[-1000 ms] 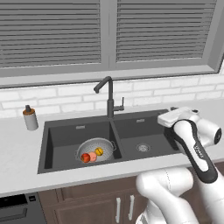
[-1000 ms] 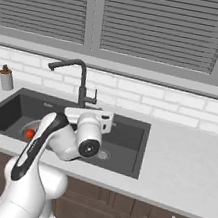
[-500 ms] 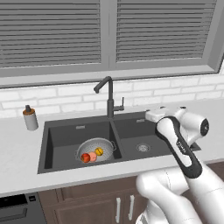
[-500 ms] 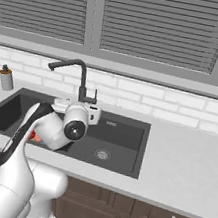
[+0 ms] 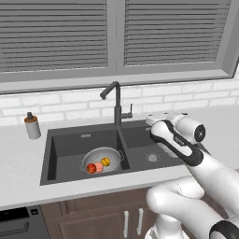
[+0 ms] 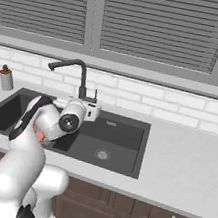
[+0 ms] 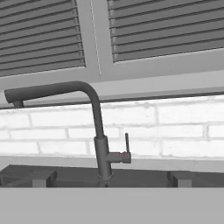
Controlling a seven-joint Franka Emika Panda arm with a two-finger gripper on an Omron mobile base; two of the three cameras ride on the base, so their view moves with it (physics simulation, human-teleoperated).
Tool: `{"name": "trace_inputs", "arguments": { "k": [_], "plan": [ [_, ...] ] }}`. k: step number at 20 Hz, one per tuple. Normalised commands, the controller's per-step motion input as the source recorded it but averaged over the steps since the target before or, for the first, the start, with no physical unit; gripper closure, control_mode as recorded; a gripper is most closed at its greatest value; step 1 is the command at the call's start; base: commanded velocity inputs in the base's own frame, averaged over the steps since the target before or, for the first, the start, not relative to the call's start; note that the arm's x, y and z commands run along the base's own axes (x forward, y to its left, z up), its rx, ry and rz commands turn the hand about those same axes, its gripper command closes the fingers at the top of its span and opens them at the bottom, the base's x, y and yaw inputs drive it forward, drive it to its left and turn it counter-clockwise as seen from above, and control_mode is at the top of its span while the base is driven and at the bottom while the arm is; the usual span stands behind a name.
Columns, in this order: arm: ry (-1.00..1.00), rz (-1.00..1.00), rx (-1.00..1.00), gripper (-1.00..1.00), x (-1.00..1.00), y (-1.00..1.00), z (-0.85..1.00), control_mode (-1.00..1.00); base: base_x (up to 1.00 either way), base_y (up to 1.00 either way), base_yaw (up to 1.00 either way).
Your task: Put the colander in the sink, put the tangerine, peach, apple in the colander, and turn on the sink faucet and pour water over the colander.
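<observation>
Claw (image 7: 107, 186) is held with its jaws apart, empty, just in front of the sink faucet (image 5: 116, 103), level with the side lever (image 7: 127, 146) and not touching it. Spout is angled over the left basin of the sink (image 5: 65, 144). Colander (image 5: 101, 155) is seated in that basin below the faucet; apple (image 5: 91, 168), peach (image 5: 99, 166) and tangerine (image 5: 106, 161) are lying inside it.

- Soap dispenser (image 5: 32, 126): left of frame, on grey counter (image 5: 18, 163).
- Window blinds (image 5: 56, 35): top.
- White brick backsplash (image 5: 60, 102): middle band.
- Brown cabinet doors (image 5: 112, 214): bottom.
</observation>
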Motion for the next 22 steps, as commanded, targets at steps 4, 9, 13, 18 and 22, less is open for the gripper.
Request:
{"name": "trace_inputs", "arguments": {
  "k": [4, 9, 13, 18, 22],
  "plan": [
    [0.0, -0.11, 0.0, -1.0, 0.45, -0.02, -0.21, -1.0, 0.0, 0.0, 0.0],
    [0.0, -0.09, 0.04, -1.0, 0.41, -0.08, -0.07, -1.0, 0.0, 0.0, 0.0],
    [0.0, -0.01, 0.03, -1.0, 0.17, -0.06, -0.13, -1.0, 0.0, 0.0, 0.0],
    [0.0, 0.0, 0.0, -1.0, 0.31, 0.0, -0.13, -1.0, 0.0, 0.0, 0.0],
    [0.0, 0.0, 0.0, -1.0, 0.53, 0.0, 0.0, -1.0, 0.0, 0.0, 0.0]
  ]
}}
